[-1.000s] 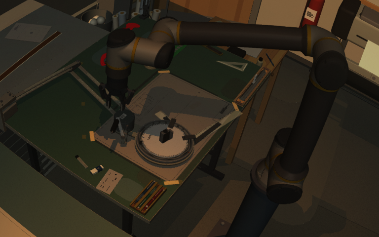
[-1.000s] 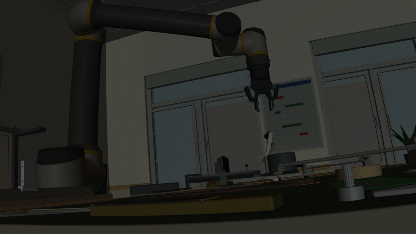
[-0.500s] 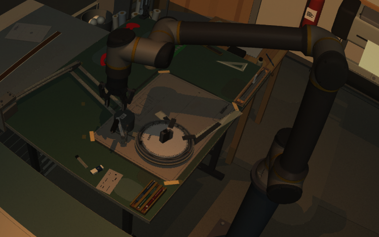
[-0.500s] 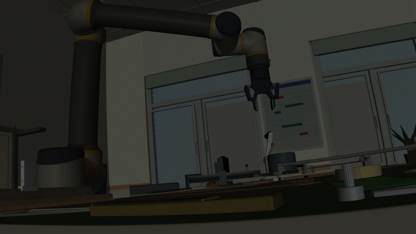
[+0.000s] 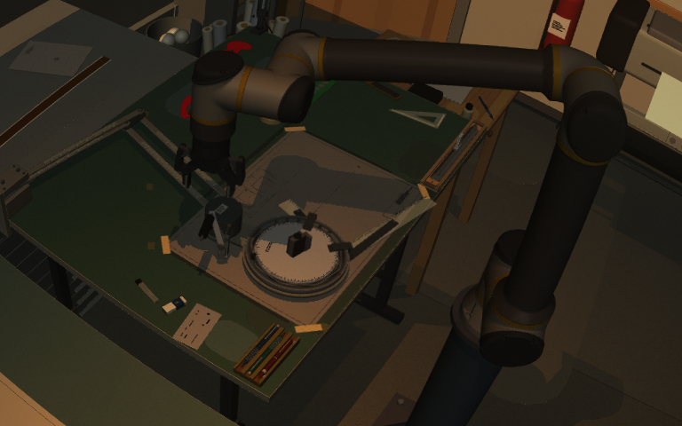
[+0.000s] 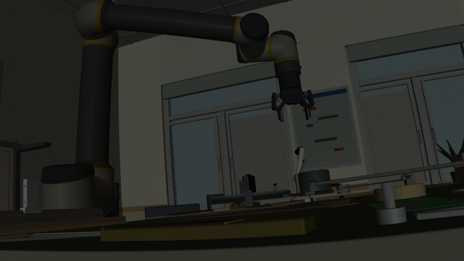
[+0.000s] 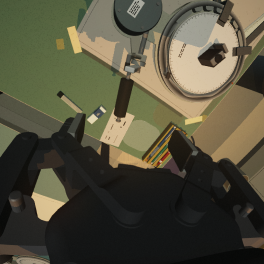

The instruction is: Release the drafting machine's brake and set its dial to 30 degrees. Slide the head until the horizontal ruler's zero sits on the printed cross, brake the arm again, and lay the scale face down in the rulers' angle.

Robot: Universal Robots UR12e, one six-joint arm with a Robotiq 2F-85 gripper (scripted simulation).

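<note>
On the taped drawing sheet near the front of the green drafting table sits the drafting machine's head: a round protractor dial [image 5: 296, 257] with a dark knob [image 5: 299, 243] at its centre. Beside it stands a dark cylindrical housing [image 5: 225, 211] with the brake lever [image 5: 217, 232], whose black handle [image 7: 123, 97] sticks up toward the wrist camera. One ruler [image 5: 387, 226] runs from the dial toward the table's right edge. My gripper [image 5: 210, 176] hangs open and empty well above the housing and lever. I cannot pick out the printed cross with certainty.
The robot's long arm [image 5: 432, 63] spans above the table's far side. On the green surface lie a pencil tray [image 5: 266, 353], an eraser [image 5: 174, 305], a small card [image 5: 196, 325], a narrow scale-like stick [image 5: 146, 290] and a set square [image 5: 420, 117]. The machine's arm rails [image 5: 80, 145] run left.
</note>
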